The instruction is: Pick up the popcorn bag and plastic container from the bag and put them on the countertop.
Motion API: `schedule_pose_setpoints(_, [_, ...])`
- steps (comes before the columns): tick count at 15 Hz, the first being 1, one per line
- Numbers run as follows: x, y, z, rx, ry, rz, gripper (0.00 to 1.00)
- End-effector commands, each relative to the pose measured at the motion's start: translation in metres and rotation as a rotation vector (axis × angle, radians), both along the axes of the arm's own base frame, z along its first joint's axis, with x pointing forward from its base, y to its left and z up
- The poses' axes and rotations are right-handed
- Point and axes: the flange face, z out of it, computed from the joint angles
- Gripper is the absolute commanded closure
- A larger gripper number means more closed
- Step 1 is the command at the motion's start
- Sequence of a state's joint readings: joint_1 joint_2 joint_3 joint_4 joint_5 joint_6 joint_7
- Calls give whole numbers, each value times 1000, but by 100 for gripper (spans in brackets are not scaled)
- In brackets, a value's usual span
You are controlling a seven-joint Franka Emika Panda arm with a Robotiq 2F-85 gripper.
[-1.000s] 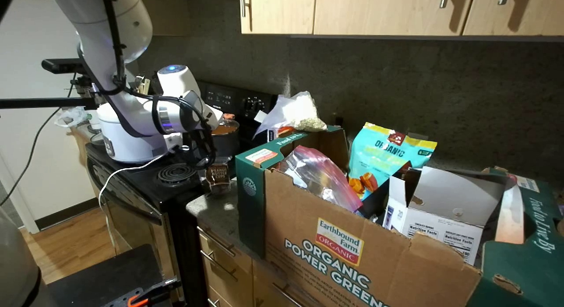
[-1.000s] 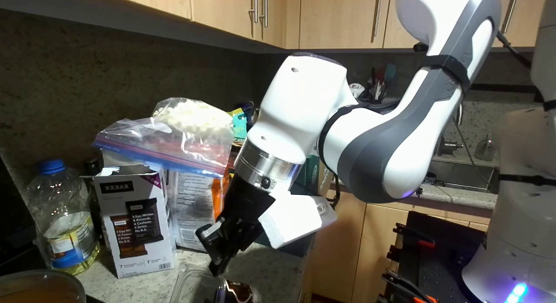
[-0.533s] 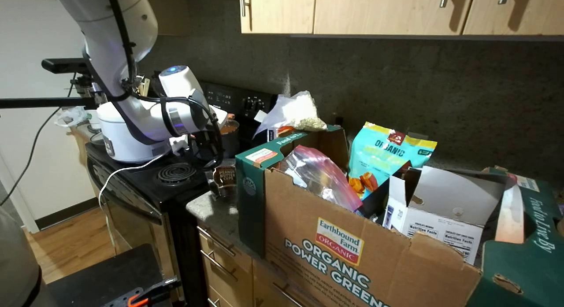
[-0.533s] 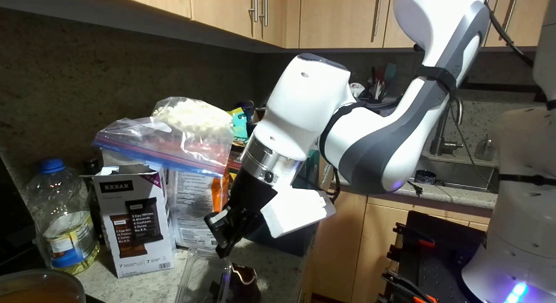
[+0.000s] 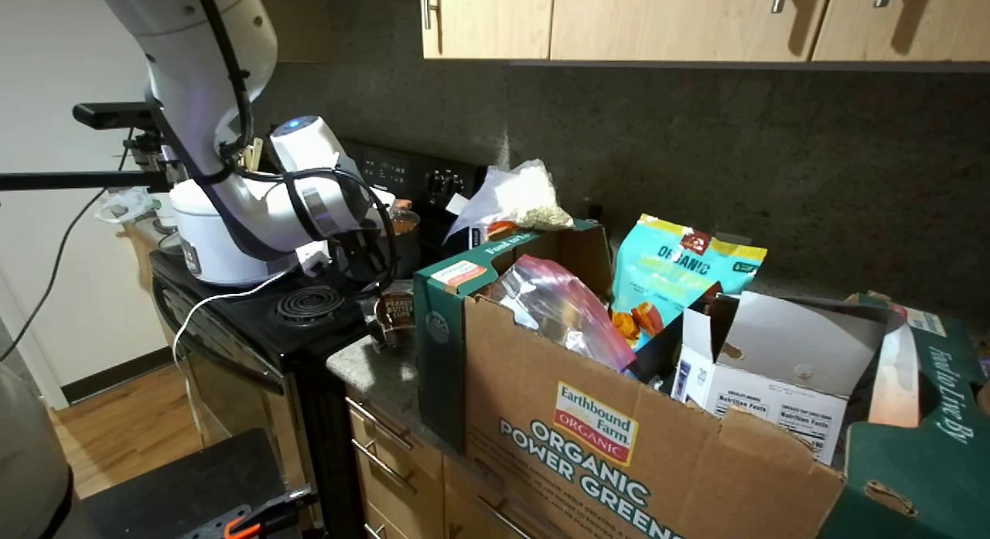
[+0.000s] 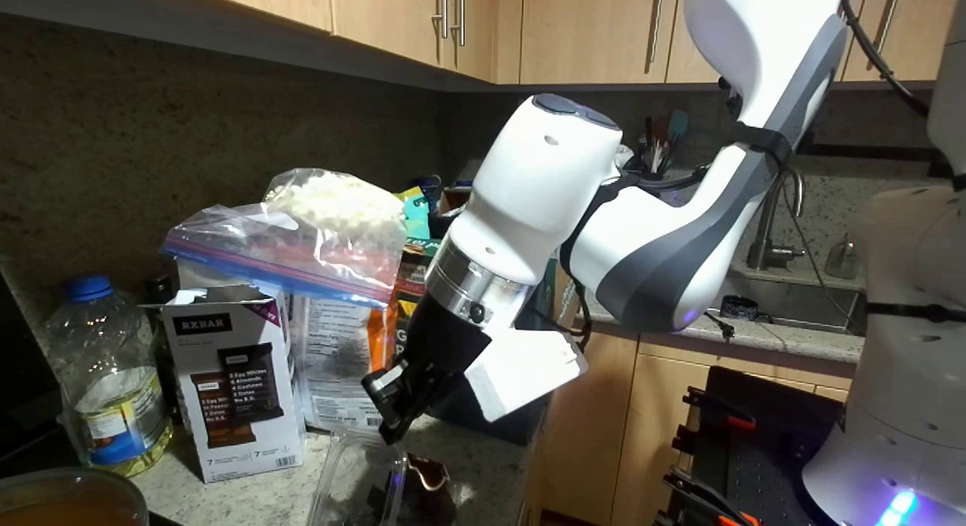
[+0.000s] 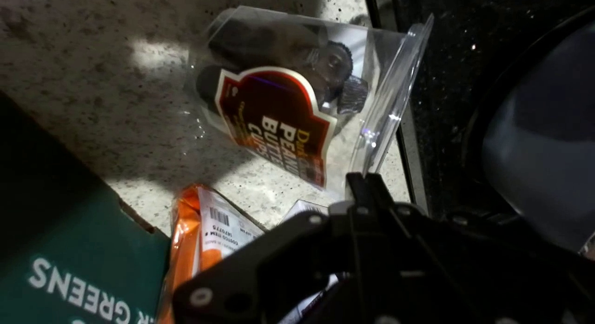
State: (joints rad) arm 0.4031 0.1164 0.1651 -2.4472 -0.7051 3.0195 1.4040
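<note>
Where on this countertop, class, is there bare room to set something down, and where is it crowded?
Bare countertop lies between the cardboard box and the plastic container; another patch lies between that container, the RXBAR carton and the stove. Crowded: along the wall, with the blue-capped bottle, carton and popcorn bag atop packages.

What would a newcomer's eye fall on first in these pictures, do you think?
Most likely the white robot arm, reaching down the middle of an exterior view. Next, perhaps, the brown-and-green cardboard box, filling the lower right of an exterior view. Then the puffy popcorn bag, lying over packages in the left half of an exterior view, and the clear plastic container in the wrist view's upper half.
</note>
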Motion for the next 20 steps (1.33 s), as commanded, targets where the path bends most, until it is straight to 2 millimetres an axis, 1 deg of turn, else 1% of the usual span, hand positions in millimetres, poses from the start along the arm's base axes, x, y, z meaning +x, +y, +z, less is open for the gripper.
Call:
schedule_pose_setpoints(1, [-6,-2,8,-25,-27,5,99])
schedule_pose_setpoints(6, [-7,-3,10,-44,-45,-21,99])
schedule_pose_setpoints(20, [-15,-9,5,-173,-56,-102,99])
